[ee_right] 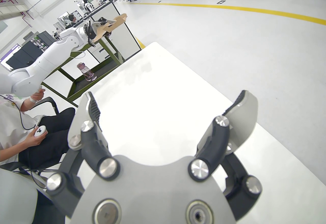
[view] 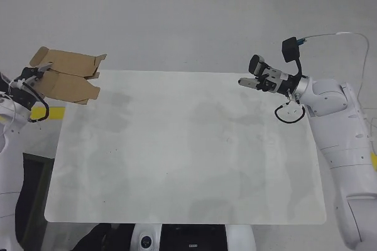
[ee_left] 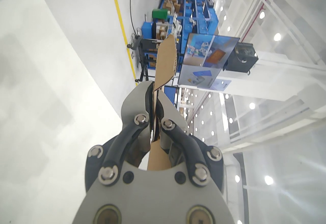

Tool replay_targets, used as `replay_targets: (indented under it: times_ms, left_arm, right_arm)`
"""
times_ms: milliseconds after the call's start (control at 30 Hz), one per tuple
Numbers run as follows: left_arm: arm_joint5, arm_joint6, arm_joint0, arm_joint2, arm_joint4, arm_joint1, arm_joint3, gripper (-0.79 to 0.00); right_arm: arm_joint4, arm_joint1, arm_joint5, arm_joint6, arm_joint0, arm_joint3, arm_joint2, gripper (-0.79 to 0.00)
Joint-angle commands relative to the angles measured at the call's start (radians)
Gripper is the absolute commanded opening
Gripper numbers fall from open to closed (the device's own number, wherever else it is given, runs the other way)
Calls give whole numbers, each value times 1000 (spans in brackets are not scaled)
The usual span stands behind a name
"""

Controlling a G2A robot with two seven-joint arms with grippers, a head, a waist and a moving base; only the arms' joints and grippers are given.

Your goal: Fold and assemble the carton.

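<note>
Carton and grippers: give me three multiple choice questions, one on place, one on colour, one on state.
1. Where is the carton relative to the table?
A. Flat at its middle.
B. Held at a far corner.
C. Under it.
2. What colour is the carton?
A. Brown.
B. White.
C. Blue.
3. How is the right gripper?
A. Shut on the carton.
B. Shut, empty.
C. Open, empty.
Answers:
1 B, the left gripper clamps it by that corner.
2 A, it is plain brown cardboard.
3 C, its fingers stand wide apart with nothing between.
</note>
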Motion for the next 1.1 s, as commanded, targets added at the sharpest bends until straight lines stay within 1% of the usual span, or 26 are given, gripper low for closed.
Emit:
replay_targets:
  times_ms: [0, 300, 500, 567, 700, 1067]
  left_arm:
    - [-24, -33, -27, 39, -3, -4, 4, -785]
    - [-122, -151, -150, 214, -5, -28, 41, -785]
    - [-197, -270, -222, 312, -25, -46, 79, -785]
    - [-224, -325, -243, 347, -26, -52, 85, -785]
    - [-281, -412, -271, 407, -16, -62, 96, -785]
    - [-400, -552, -334, 557, 35, -93, 72, -785]
  right_arm:
    - [0, 0, 0, 0, 0, 0, 0, 0]
    - [0, 0, 0, 0, 0, 0, 0, 0]
    - [0, 0, 0, 0, 0, 0, 0, 0]
    - [0, 0, 0, 0, 0, 0, 0, 0]
    - [0, 0, 0, 0, 0, 0, 0, 0]
    - [0, 0, 0, 0, 0, 0, 0, 0]
